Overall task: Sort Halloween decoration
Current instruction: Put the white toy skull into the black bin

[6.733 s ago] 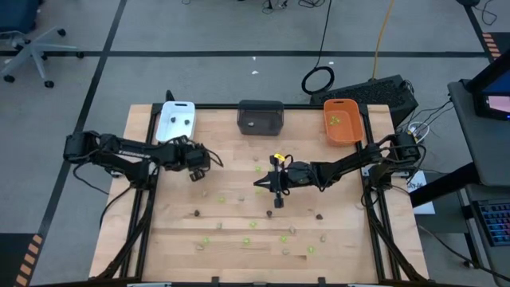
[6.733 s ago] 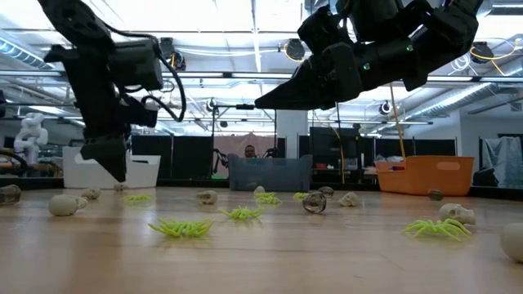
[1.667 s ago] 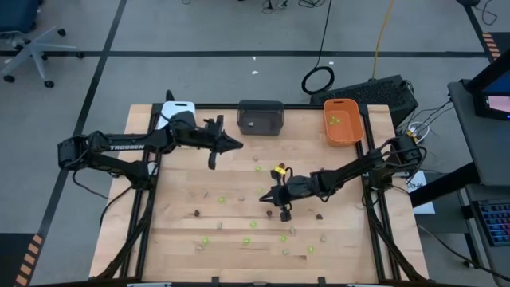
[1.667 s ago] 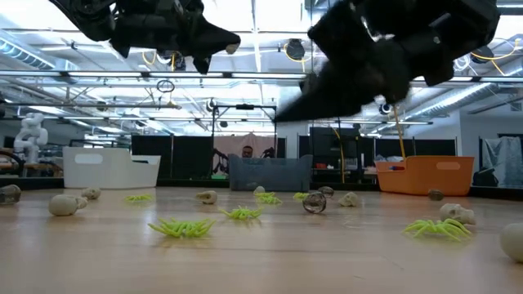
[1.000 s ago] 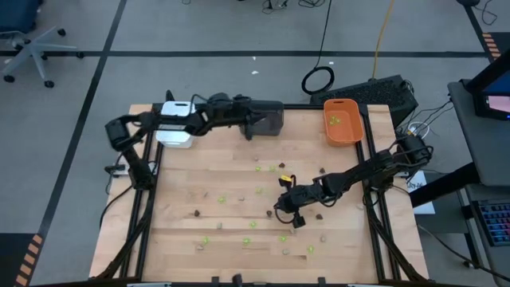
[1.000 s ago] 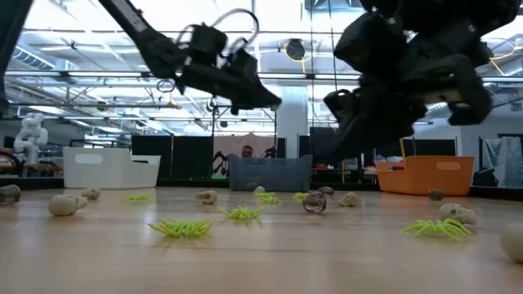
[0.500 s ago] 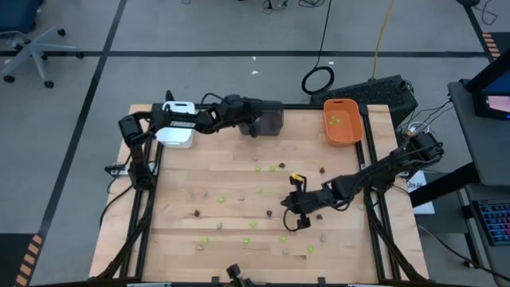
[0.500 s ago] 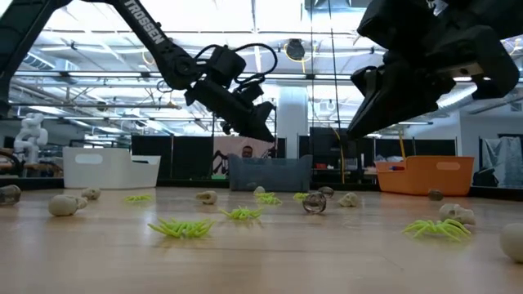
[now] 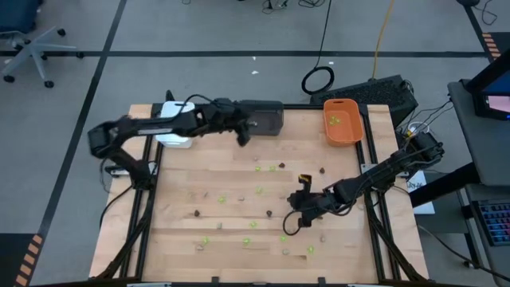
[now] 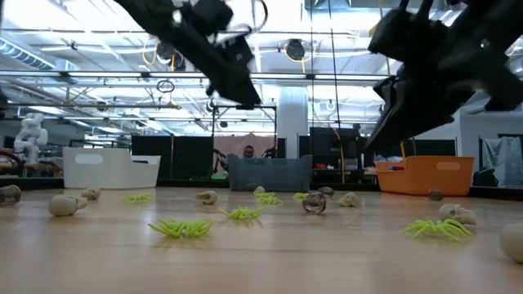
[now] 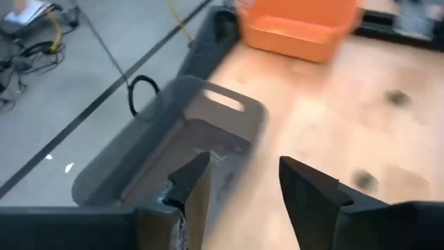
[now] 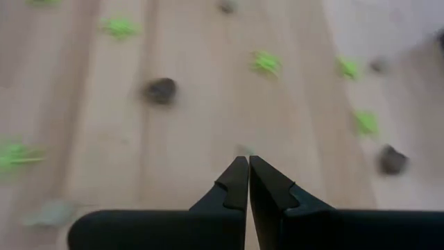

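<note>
**Sorting stock: both grippers empty, pieces loose on the table**

Left gripper [image 11: 239,182]: your left fingers stand parted with nothing between them, close beside the near rim of the dark grey rectangular plastic tray [image 11: 173,132] at the table's far edge. The high view places this gripper [image 9: 239,135] at that tray's left end.

Right gripper [image 12: 248,182]: your right fingers are pressed together, tips touching, nothing held. It hangs above the wooden table [image 9: 223,171] right of centre, where the high view shows it [image 9: 296,217] among the scattered pieces.

Halloween decoration: tiny pieces strewn over the table's middle and near half. Lime green spidery pieces [image 10: 181,228], leggy and thin. Pale beige-grey skull-like lumps [image 10: 64,204], rounded. Dark brown-black small lumps [image 12: 161,90].

Handling, as a judgement: all look very light and rigid. The rounded lumps may roll or squirt out of a pinch, so take them across the widest part. Take the green ones by the body, since the legs look thin and likely to flex.

Other trays: orange rectangular plastic tray [image 9: 343,121] at far right, green pieces inside; white rectangular tray [image 9: 171,135] at far left.
</note>
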Motion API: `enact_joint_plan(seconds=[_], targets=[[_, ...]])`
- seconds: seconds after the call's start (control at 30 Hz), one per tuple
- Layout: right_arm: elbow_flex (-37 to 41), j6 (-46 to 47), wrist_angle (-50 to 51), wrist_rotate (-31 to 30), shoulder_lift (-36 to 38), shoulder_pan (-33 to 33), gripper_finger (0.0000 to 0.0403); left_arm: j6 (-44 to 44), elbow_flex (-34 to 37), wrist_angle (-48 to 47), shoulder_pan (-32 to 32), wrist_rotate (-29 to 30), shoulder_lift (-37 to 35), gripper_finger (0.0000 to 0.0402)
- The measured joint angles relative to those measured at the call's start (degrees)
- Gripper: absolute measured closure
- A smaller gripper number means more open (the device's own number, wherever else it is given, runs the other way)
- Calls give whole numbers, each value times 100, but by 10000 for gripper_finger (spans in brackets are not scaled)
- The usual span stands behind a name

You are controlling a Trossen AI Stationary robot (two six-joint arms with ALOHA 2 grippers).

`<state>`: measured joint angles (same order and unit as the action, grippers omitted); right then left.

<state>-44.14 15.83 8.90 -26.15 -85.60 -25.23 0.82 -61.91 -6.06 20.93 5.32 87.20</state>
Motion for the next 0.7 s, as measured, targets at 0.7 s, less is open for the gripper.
enact_joint_plan(seconds=[0.7], targets=[[0,105,-254,63,0,60,387,-947,2256,734,-2986,681,-1435,275]])
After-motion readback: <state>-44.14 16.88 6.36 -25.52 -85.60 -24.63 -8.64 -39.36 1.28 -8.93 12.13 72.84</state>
